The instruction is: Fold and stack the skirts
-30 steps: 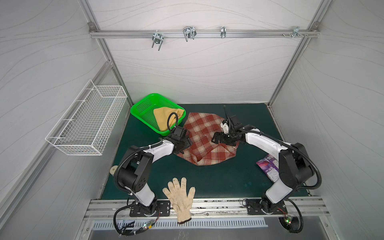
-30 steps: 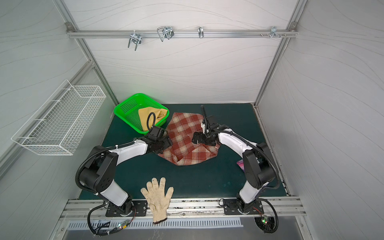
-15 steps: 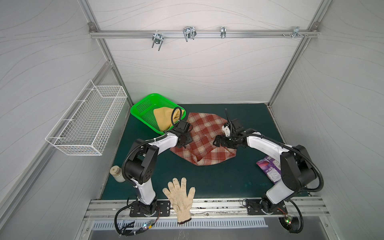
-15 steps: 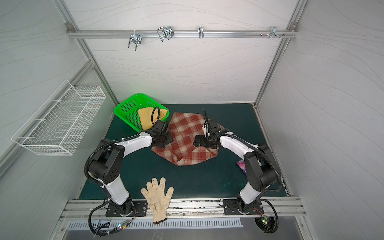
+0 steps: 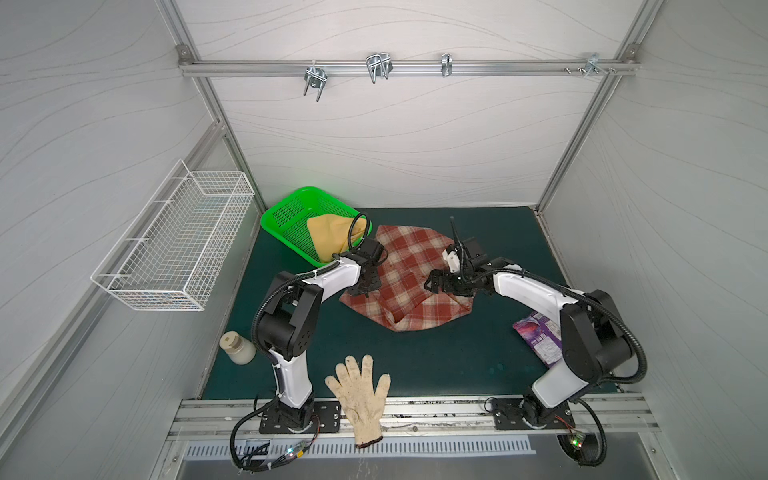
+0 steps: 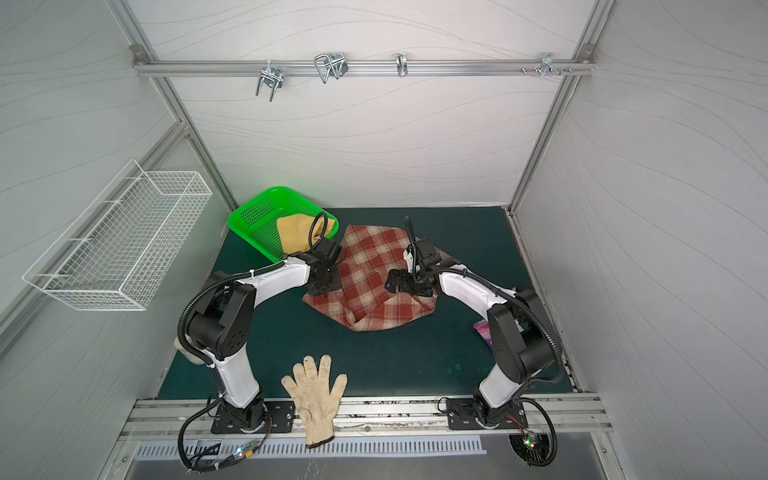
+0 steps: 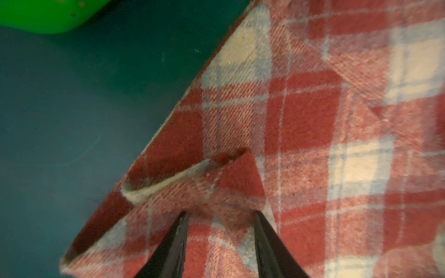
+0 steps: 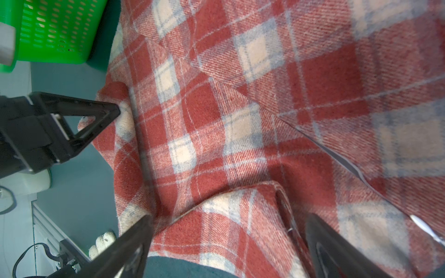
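Observation:
The rust-red and cream plaid skirt (image 5: 411,282) (image 6: 370,274) lies spread and rumpled on the green mat, mid-table. The mustard-yellow skirt (image 5: 328,235) (image 6: 295,230) lies bunched in the green basket (image 5: 286,216). My left gripper (image 5: 363,291) (image 7: 220,214) points down onto the plaid skirt's (image 7: 313,120) left edge. Its jaws are half closed, still apart, with a raised folded flap between the tips. My right gripper (image 5: 436,284) (image 8: 228,219) hovers wide open over a fold of the plaid skirt (image 8: 240,120) on its right side. The left gripper's fingers (image 8: 72,125) show in the right wrist view.
An off-white knitted glove (image 5: 361,395) lies over the front rail. A purple packet (image 5: 538,336) sits by the right arm's base, a white bottle (image 5: 237,347) at the mat's left edge. A white wire basket (image 5: 174,245) hangs on the left wall.
The left gripper's jaws have narrowed around the flap at the skirt's left edge, and the left arm's elbow has swung. The right gripper has shifted slightly and stayed wide open.

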